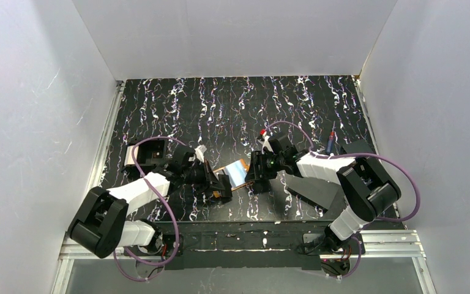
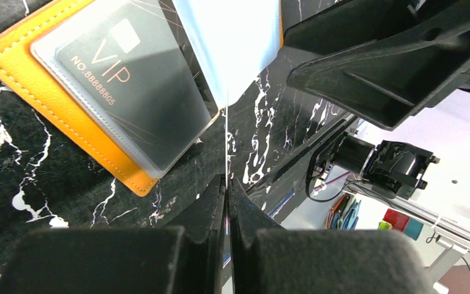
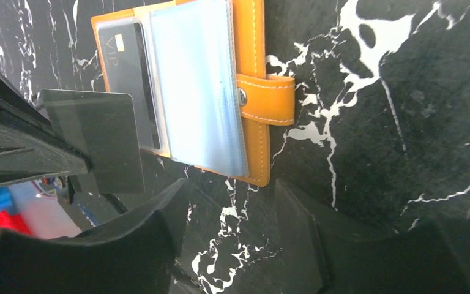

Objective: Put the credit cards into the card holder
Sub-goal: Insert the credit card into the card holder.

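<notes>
The orange card holder (image 1: pixel 237 171) lies open on the dark marbled table between my two grippers. Its pale blue clear sleeves (image 3: pixel 199 86) fan out, and a black VIP card (image 2: pixel 128 79) sits in one of them. The snap tab (image 3: pixel 269 98) points away from the sleeves. My left gripper (image 2: pixel 227 180) is shut on a dark credit card (image 3: pixel 98 138), seen edge-on in the left wrist view, just beside the holder's sleeves. My right gripper (image 3: pixel 229 208) stands open just off the holder's near edge, with only bare table between its fingers (image 3: pixel 159 214).
A flat dark grey rectangle (image 1: pixel 311 188) lies under the right arm. A small red-tipped stick (image 1: pixel 331 139) lies at the right, and a white block (image 1: pixel 130 158) at the left. White walls close in three sides.
</notes>
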Robot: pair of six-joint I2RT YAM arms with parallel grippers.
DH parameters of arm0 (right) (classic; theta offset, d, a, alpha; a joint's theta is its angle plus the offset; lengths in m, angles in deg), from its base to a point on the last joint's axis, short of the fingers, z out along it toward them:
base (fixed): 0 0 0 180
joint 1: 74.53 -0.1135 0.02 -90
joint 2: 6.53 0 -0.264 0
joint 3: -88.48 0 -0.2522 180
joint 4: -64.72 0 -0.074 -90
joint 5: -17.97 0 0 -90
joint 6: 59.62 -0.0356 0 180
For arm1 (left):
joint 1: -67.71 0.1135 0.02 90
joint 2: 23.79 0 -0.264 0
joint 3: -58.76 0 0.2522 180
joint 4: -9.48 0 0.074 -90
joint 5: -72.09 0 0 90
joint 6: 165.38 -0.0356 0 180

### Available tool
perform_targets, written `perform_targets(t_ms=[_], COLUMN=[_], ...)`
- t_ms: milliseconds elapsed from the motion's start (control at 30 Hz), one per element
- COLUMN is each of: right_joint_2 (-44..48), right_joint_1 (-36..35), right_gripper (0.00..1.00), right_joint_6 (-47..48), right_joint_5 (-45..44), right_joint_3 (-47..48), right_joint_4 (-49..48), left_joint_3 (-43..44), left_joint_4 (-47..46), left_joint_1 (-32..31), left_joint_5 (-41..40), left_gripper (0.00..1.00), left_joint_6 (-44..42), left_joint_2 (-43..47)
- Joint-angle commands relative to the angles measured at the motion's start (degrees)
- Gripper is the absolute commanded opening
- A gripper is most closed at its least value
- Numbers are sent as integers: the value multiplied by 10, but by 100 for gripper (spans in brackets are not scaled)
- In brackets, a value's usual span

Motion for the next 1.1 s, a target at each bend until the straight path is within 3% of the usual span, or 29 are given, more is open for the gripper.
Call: perform_targets(t_ms=[0,100,400,1067], right_joint_2=[5,-3,-78,-103], right_joint_1=[6,8,14,14], right_gripper=[65,69,65,58], right_joint_6=[49,65,97,102], right_joint_5=[-11,-8,10,13], right_joint_3=[27,39,94,94], right_joint_4=[46,54,60,61], left_joint_3=[12,4,8,-2], left_joint_4=[6,3,-16,-85], left_joint_1=[7,13,23,35], left_joint_5=[3,-3,26,69], left_gripper=[0,0,0,0], left_joint_6=[-19,-19,8,46], left_joint_2=[8,16,-23,-95])
